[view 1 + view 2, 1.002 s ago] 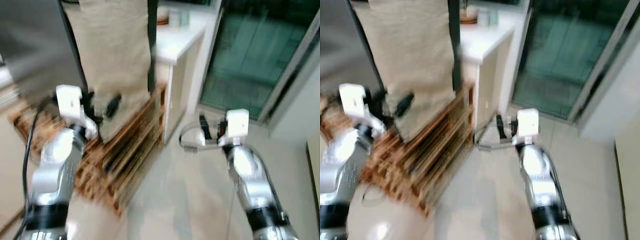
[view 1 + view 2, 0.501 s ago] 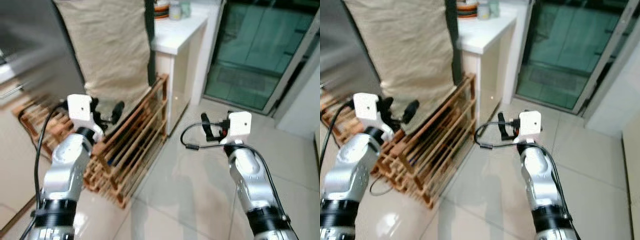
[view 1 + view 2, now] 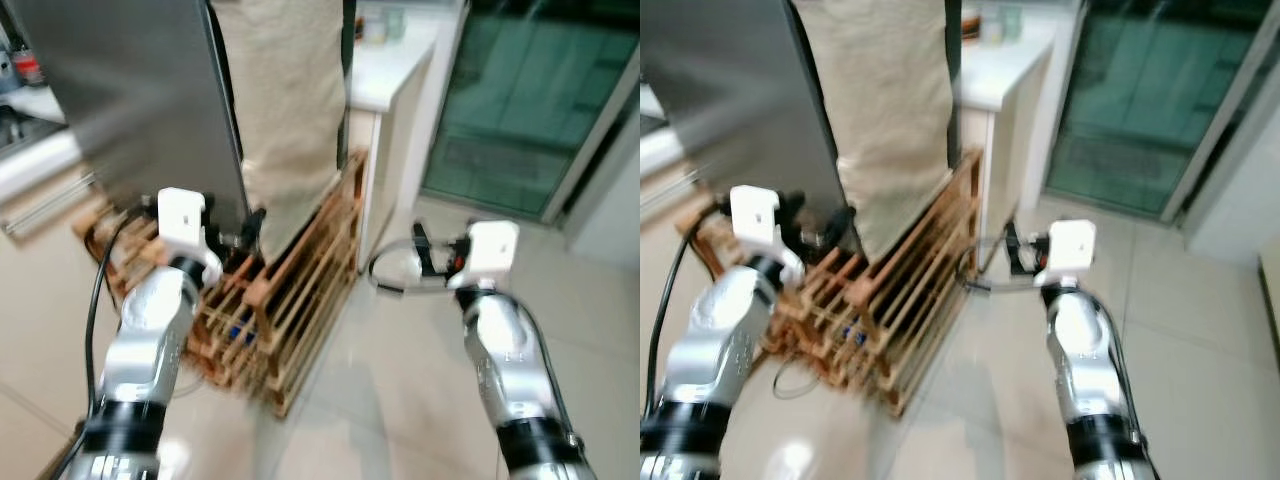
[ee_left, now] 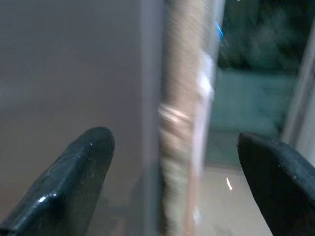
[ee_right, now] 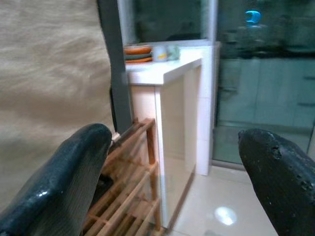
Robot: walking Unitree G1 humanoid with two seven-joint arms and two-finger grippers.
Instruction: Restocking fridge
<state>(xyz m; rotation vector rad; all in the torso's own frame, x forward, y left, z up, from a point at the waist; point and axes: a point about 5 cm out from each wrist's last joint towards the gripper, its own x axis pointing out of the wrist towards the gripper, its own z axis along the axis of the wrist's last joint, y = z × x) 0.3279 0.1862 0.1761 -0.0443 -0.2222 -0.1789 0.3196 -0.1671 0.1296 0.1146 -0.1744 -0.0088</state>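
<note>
As the robot is nearing the fridge [image 3: 140, 110]:
Left hand [image 4: 172, 187]: gaping empty, reaching toward its edge.
Right hand [image 5: 177, 182]: spread, carrying nothing.

One grey fridge [image 3: 140, 100], one beige cloth [image 3: 295, 110], one wooden rack [image 3: 290, 300], one white counter [image 3: 395, 75].

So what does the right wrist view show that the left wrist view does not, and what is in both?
Right wrist view: a white counter with stacked orange dishes and a cup, and a wooden rack below it. Left wrist view: a broad grey panel, blurred, close before the open left hand. Both share the beige cloth and the dark glass door behind; the right hand is open too.
</note>
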